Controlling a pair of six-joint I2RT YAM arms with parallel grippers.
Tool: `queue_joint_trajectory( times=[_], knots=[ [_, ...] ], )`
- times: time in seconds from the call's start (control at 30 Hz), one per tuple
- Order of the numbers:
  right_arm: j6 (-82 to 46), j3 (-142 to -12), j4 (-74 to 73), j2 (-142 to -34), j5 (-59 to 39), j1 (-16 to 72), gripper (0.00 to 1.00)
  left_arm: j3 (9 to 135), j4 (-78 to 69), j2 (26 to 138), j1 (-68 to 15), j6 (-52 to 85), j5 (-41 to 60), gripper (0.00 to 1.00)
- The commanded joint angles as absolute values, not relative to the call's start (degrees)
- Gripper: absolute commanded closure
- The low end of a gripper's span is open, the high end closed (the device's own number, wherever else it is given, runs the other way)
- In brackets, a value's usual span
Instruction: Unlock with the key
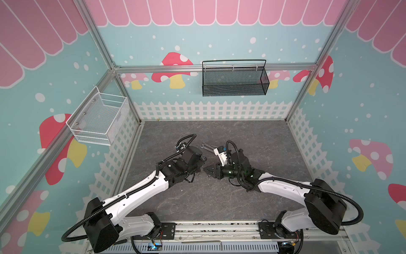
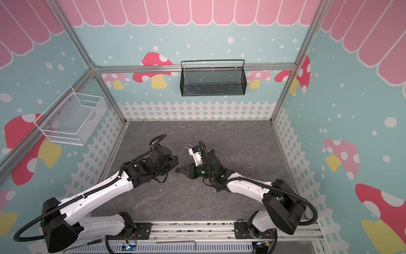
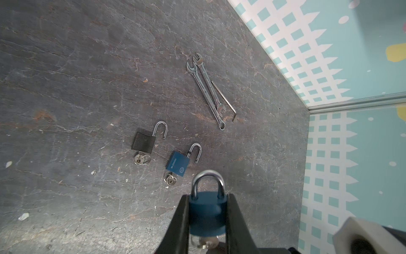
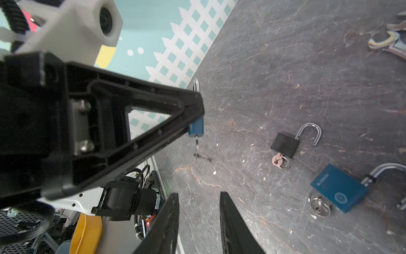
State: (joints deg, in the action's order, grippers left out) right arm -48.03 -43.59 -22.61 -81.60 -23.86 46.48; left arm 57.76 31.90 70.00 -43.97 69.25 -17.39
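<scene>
My left gripper (image 3: 208,198) is shut on the body of a blue padlock (image 3: 207,216) whose silver shackle (image 3: 207,179) is closed. The key (image 3: 206,242) sits in its keyhole with a ring hanging from it. In the right wrist view the same padlock (image 4: 196,128) shows past the left gripper's fingers (image 4: 153,110), with the key (image 4: 197,146) sticking out of it. My right gripper (image 4: 198,194) is open and holds nothing, a short way back from the key. In both top views the two grippers (image 1: 201,163) (image 1: 206,170) face each other over mid-table.
A black padlock (image 3: 144,143) and a second blue padlock (image 3: 178,166) lie on the table, shackles open, keys in them. Two wrenches (image 3: 206,88) and a hex key (image 3: 224,99) lie beyond them. A black basket (image 1: 235,79) and a white basket (image 1: 98,118) hang on the walls.
</scene>
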Motion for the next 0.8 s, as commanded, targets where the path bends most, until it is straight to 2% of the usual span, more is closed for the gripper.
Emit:
queue_joint_trajectory(
  times=[0.0,0.5,0.77],
  knots=[
    [-47.88,-46.3,-24.93,-82.68,-22.7,46.05,0.67,57.11,29.98,68.31,-44.12,70.34,-18.63,1.0],
    [-49.2,-48.16,-26.09,-84.46,-22.51,45.94,0.75,56.6,27.69,67.68,-45.36,71.35,-16.07,1.0],
    [-49.91,-47.81,-25.9,-84.47,-22.14,45.79,0.86,56.47,27.69,66.5,-45.96,71.85,-16.86,1.0]
  ],
)
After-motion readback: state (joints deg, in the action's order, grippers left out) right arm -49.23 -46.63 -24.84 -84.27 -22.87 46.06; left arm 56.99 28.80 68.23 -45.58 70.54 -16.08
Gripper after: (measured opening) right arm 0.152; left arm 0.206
